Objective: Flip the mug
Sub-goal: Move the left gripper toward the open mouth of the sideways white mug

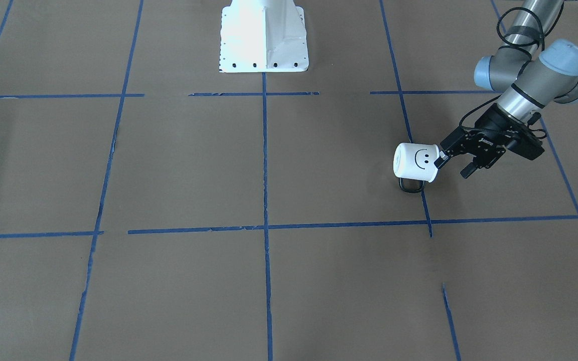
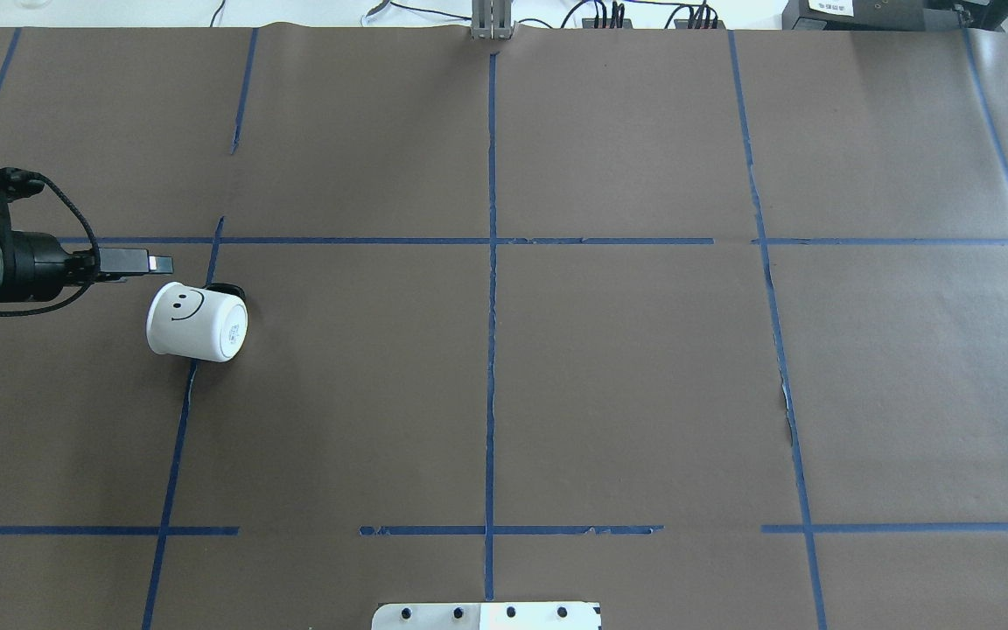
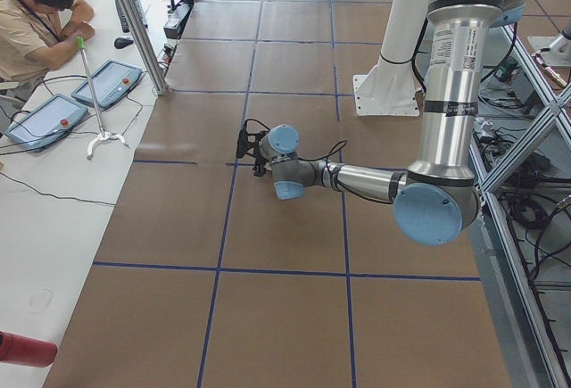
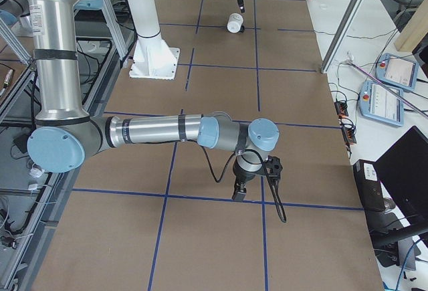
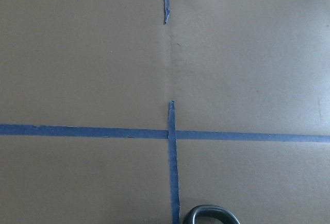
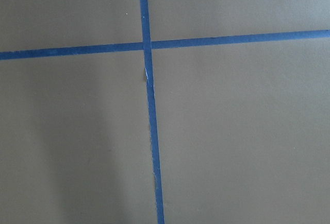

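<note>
The white mug [image 1: 416,161] with the black smiley lies on its side on the brown table. Its base points toward the table's middle and its mouth toward my left gripper [image 1: 453,167]. Its black handle [image 1: 411,185] rests on the table on the operators' side. It also shows in the overhead view [image 2: 196,322]. The left gripper is open, with one fingertip [image 1: 440,160] at the mug's rim and the other apart from it. The left wrist view shows only the handle [image 5: 207,214]. My right gripper [image 4: 239,190] hangs low over the table far from the mug; I cannot tell its state.
The robot's white base plate [image 1: 264,45] stands at the table's robot-side edge. Blue tape lines [image 2: 491,262] divide the brown surface into squares. An operator [image 3: 36,13] sits beyond the far table edge, with control tablets [image 3: 109,80] beside him.
</note>
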Action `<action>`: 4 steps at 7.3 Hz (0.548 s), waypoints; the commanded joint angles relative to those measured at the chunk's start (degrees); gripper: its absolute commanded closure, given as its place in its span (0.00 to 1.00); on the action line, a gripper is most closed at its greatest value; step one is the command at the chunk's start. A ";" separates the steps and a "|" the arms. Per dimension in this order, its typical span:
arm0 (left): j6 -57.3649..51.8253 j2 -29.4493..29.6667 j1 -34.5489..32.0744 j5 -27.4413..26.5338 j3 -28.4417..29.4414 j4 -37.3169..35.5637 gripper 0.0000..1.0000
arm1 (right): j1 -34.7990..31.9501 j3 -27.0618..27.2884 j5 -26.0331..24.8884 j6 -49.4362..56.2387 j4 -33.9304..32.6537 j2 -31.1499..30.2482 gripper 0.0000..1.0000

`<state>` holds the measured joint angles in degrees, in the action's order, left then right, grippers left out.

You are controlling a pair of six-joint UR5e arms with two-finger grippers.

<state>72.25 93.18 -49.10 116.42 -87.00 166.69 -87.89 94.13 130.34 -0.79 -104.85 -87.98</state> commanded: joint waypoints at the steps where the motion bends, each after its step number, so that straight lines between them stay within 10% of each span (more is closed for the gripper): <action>1: 3.24 0.07 0.50 3.80 4.09 12.29 0.00 | 0.00 0.00 0.00 0.00 0.00 0.00 0.00; 4: 8.93 0.77 2.60 3.47 7.88 23.28 0.00 | 0.00 0.00 0.00 0.00 0.00 0.00 0.00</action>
<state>78.20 93.68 -47.61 120.03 -80.52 184.60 -87.89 94.13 130.34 -0.79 -104.85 -87.98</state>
